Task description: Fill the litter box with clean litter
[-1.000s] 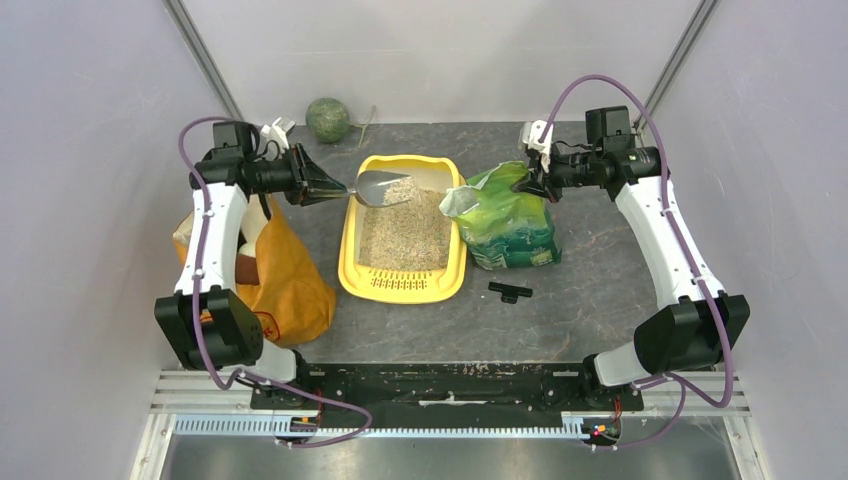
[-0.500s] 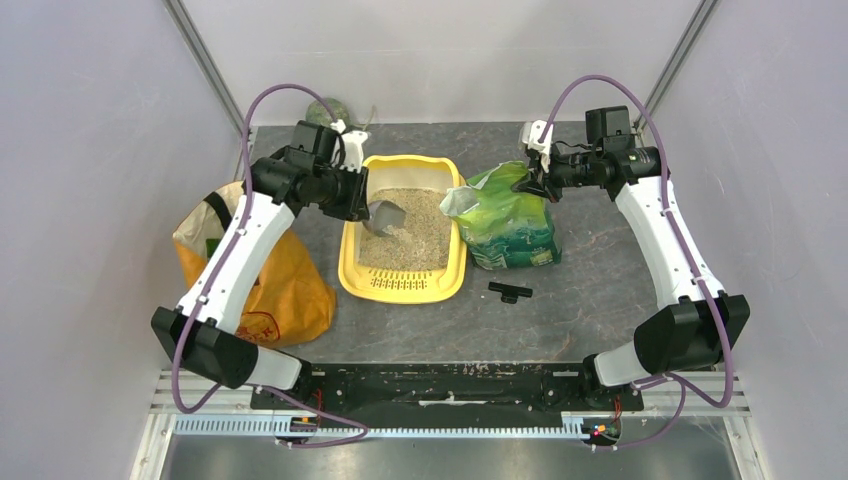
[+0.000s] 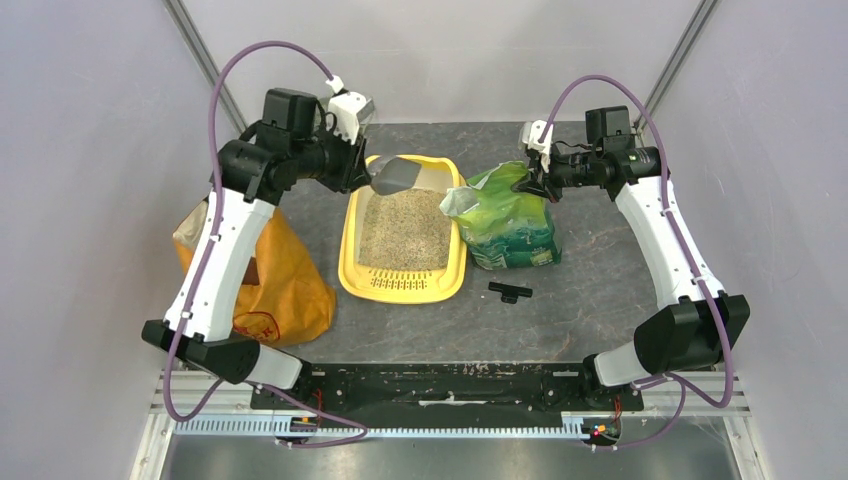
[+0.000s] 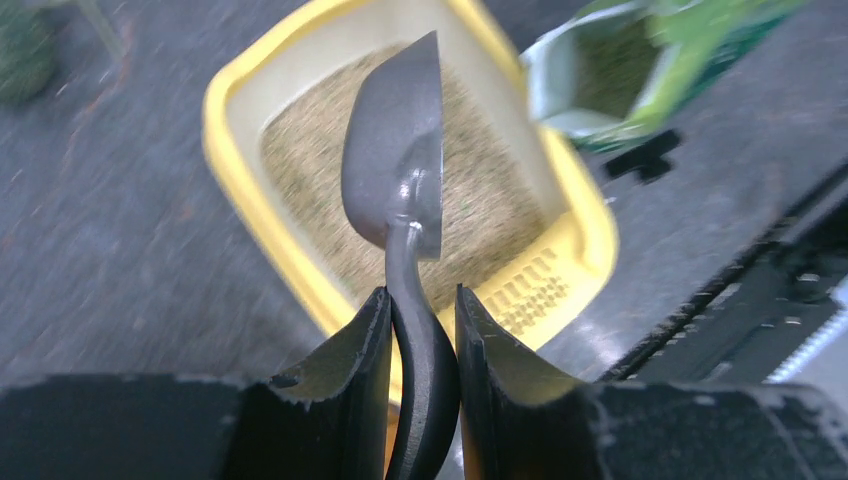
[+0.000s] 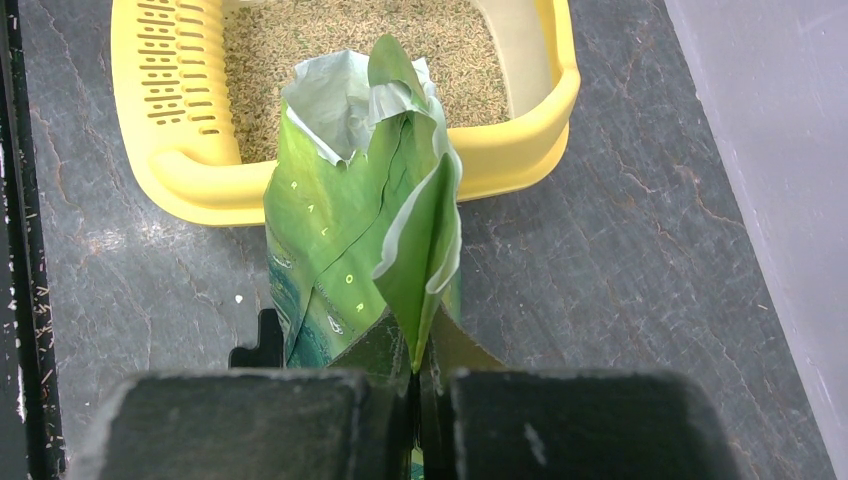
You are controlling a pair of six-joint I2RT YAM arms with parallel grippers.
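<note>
From above, I'm holding the grey scoop (image 3: pixel 397 175) over the far end of the litter box (image 3: pixel 400 292); clean litter (image 3: pixel 403 225) is covering its floor. On the left wrist, the left gripper (image 4: pixel 422 300) is clamping the scoop's handle, bowl tipped sideways (emptied, I judge). On the right wrist, the right gripper (image 5: pixel 418 368) is pinching the green bag (image 5: pixel 340 250) by its top so it's standing open beside the box.

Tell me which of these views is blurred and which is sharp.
Left wrist view: the litter box and green bag are smeared by blur, while the scoop and left hand are crisp. Right wrist view: sharp, clean litter granules distinct. Top external view: sharp, evenly lit, only soft shadows.
</note>
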